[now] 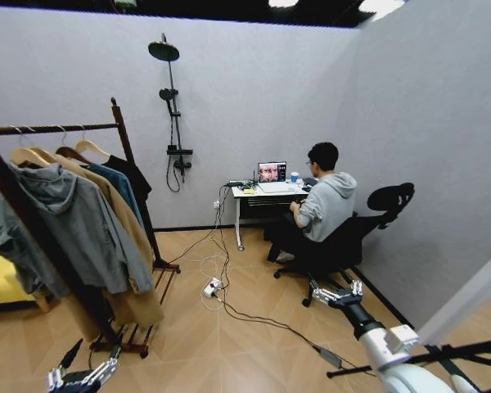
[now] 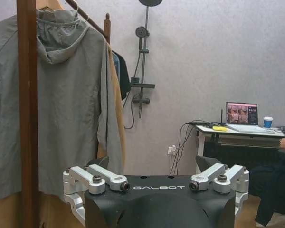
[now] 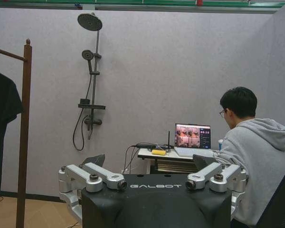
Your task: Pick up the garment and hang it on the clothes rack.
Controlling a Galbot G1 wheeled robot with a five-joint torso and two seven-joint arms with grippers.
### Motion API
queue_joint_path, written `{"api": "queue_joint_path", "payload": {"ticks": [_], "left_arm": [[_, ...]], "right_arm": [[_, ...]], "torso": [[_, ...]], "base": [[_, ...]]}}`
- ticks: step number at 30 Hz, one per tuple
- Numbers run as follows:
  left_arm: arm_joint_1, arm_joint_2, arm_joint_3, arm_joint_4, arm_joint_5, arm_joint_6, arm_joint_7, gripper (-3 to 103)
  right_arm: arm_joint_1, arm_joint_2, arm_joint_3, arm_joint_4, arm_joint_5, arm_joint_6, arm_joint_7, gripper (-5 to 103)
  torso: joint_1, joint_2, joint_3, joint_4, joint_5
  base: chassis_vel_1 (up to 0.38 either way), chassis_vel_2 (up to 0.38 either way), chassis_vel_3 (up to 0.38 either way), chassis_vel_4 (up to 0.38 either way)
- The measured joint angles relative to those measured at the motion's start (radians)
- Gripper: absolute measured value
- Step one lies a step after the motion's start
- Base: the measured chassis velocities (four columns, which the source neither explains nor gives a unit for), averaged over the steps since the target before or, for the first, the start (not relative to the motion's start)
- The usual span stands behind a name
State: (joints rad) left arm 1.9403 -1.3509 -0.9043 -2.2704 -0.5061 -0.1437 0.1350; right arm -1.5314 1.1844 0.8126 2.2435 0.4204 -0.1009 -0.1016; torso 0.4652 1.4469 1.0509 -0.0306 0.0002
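Garment [image 1: 135, 176]: black top, hung at far end of clothes rack [image 1: 127, 135]. Left gripper [image 1: 82, 378] and right gripper [image 1: 337, 293]: low, fingers spread wide, holding nothing.

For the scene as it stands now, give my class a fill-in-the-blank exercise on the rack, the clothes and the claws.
1. The black garment hangs at the ____ end of the clothes rack, nearest the wall.
2. The grey hoodie hangs from a wooden ____.
3. The left claw and the right claw are both ____, holding nothing.
4. A shower fitting is fixed to the ____.

Missing words: far; hanger; open; wall
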Motion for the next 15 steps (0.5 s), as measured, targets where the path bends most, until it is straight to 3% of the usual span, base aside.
{"api": "queue_joint_path", "payload": {"ticks": [15], "left_arm": [[0.0, 0.0, 0.0, 0.0, 0.0, 0.0, 0.0, 100]], "right_arm": [[0.009, -0.001, -0.013, 0.004, -0.001, -0.008, 0.001, 100]], "torso": [[0.0, 0.0, 0.0, 0.0001, -0.0004]], "base": [[0.163, -0.1, -0.097, 0.155]]}}
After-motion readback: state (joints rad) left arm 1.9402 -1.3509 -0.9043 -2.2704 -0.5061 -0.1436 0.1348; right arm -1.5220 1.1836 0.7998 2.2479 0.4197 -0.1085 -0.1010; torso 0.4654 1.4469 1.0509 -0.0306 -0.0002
